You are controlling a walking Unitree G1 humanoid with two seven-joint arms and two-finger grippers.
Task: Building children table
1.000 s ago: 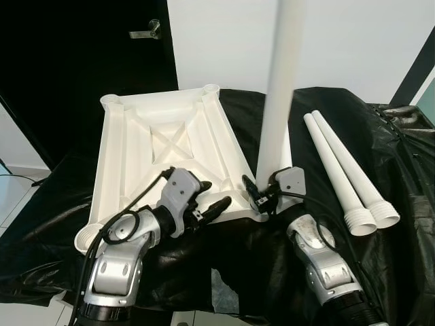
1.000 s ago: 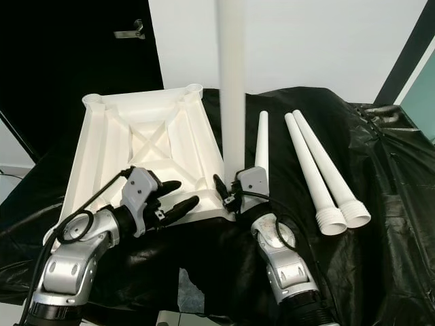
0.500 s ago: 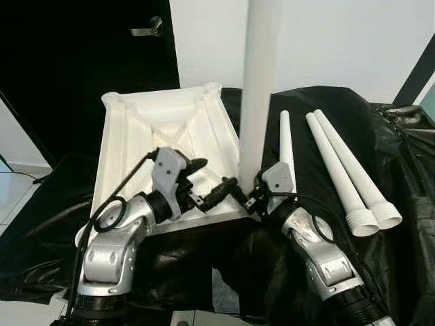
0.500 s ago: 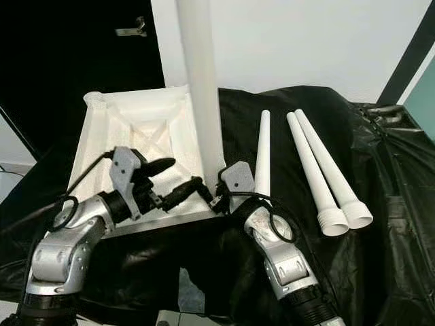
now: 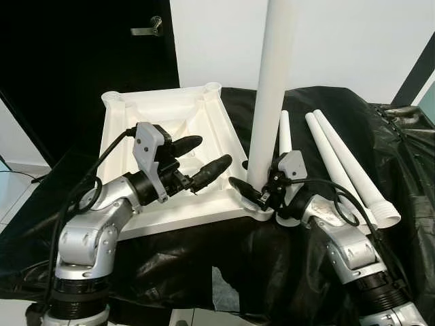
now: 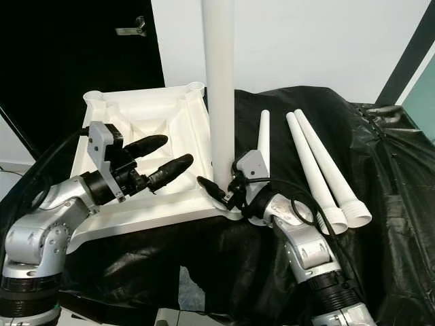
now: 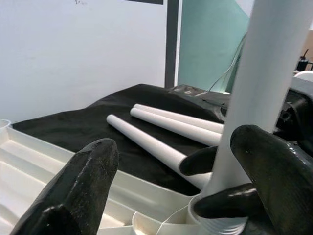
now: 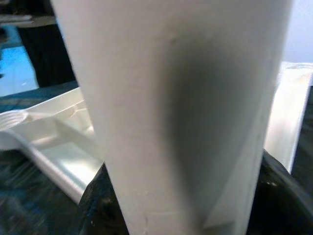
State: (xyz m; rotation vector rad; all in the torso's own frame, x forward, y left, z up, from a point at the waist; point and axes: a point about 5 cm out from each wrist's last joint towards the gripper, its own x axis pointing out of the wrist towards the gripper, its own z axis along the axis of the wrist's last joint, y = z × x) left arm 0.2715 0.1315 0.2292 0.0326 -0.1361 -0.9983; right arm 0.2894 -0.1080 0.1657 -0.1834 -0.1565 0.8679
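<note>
Right gripper (image 5: 253, 195): fingers closed round the base of the upright leg (image 5: 272, 88), holding it at the near right corner socket of the table top panel (image 5: 224, 146).
Upright leg: white tube rising vertically from between the right gripper's fingers, threaded end at the socket.
Left gripper (image 5: 204, 159): fingers spread wide, holding nothing, hovering over the upturned panel, pointing at the leg just beyond its tips.
Table top panel: white, ribbed underside up, under the left gripper, on black sheeting (image 5: 326, 122).
Spare legs (image 5: 340, 166): three white tubes lying beyond the right gripper, on its outer side.
</note>
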